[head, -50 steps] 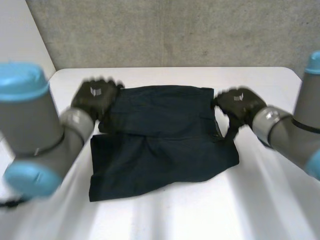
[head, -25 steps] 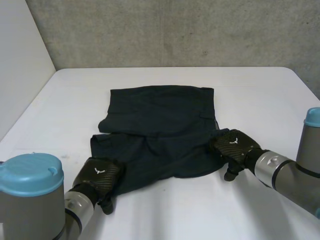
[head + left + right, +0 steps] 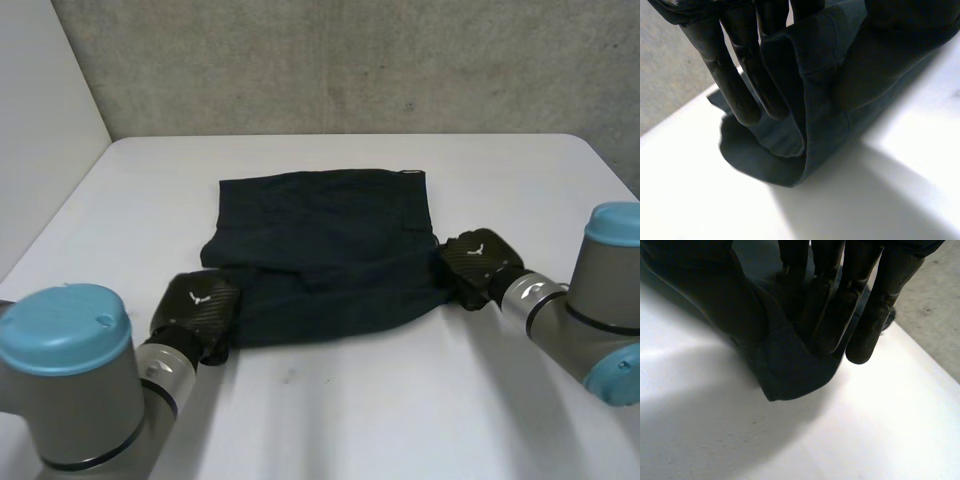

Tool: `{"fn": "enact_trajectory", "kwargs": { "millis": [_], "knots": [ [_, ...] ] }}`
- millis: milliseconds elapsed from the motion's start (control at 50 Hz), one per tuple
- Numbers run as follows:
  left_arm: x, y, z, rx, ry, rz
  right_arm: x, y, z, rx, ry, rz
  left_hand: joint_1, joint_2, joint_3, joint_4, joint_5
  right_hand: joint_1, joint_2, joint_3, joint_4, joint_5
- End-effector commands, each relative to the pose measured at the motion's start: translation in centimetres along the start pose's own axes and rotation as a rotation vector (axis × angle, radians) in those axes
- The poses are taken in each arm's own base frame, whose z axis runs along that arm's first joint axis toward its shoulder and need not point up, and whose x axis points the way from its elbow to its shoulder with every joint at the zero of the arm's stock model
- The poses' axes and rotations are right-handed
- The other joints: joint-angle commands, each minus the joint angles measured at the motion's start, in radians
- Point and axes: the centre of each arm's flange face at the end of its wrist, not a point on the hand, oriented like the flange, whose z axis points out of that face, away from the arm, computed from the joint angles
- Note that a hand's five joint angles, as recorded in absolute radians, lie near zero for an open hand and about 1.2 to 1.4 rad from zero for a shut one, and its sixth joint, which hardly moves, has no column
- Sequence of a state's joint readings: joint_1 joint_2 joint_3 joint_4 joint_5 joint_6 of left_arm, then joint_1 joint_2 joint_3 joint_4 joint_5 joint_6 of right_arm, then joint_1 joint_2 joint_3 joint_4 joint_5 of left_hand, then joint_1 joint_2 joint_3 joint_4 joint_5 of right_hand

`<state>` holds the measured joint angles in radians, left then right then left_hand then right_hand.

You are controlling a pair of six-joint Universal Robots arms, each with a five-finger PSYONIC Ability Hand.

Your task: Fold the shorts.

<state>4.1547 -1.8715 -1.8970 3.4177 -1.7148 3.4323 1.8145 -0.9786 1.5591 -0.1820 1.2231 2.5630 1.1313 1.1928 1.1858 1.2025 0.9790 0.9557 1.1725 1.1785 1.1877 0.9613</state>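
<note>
Dark navy cloth shorts (image 3: pixel 325 235) sit mid white bench (image 3: pixel 400 400), near hem pinched at both corners: my left hand (image 3: pixel 197 305) clamped on the left one, my right hand (image 3: pixel 478 262) on the right. Reckon I'm mid-fold, so next I'd carry both corners evenly to the far edge and lay them flat.

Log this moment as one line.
shorts: partly folded on white table | left hand: grips near-left corner | right hand: grips near-right corner
</note>
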Motion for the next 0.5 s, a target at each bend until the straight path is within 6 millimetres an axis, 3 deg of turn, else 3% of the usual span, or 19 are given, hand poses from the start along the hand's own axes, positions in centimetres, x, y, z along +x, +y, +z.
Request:
{"fn": "enact_trajectory", "kwargs": {
  "millis": [20,100,200,240,300,360,440,500],
  "knots": [
    [-1.3,-1.7,-3.8,-0.054,0.014,0.113,0.9,-3.8,-4.7,-0.067,-0.027,-0.008,0.265,0.203,0.211,0.194,0.243,0.441,0.224,0.218,0.209,0.260],
    [-1.6,-1.1,-6.3,-0.200,0.068,0.197,0.1,-4.5,-7.9,-0.229,-0.161,-0.050,0.265,0.203,0.211,0.194,0.243,0.441,0.224,0.218,0.209,0.260],
    [-1.5,0.1,-9.2,-0.412,0.180,0.252,-1.2,-3.8,-12.2,-0.482,-0.415,-0.152,0.265,0.203,0.211,0.194,0.243,0.441,0.224,0.218,0.209,0.260],
    [-1.5,-0.1,-9.2,-0.409,0.194,0.248,-1.0,-4.0,-12.4,-0.485,-0.428,-0.172,0.265,0.203,0.211,0.194,0.243,0.441,0.224,0.218,0.209,0.260],
    [-1.6,-0.7,-8.3,-0.367,0.189,0.237,-0.4,-4.6,-11.6,-0.429,-0.358,-0.176,0.265,0.203,0.211,0.194,0.243,0.441,0.224,0.218,0.209,0.260],
    [-2.4,-2.1,-5.9,-0.283,0.132,0.211,1.1,-5.6,-10.0,-0.358,-0.261,-0.143,0.265,0.203,0.211,0.194,0.243,0.441,0.224,0.218,0.209,0.260],
    [-3.0,-3.8,-1.7,-0.158,0.061,0.195,2.1,-5.6,-7.3,-0.307,-0.198,-0.088,0.265,0.203,0.211,0.194,0.243,0.441,0.224,0.218,0.209,0.260],
    [-3.6,-6.2,1.6,-0.023,-0.002,0.183,1.5,-6.6,-5.1,-0.239,-0.180,-0.094,0.265,0.203,0.211,0.194,0.243,0.441,0.224,0.218,0.209,0.260]
  ]
}}
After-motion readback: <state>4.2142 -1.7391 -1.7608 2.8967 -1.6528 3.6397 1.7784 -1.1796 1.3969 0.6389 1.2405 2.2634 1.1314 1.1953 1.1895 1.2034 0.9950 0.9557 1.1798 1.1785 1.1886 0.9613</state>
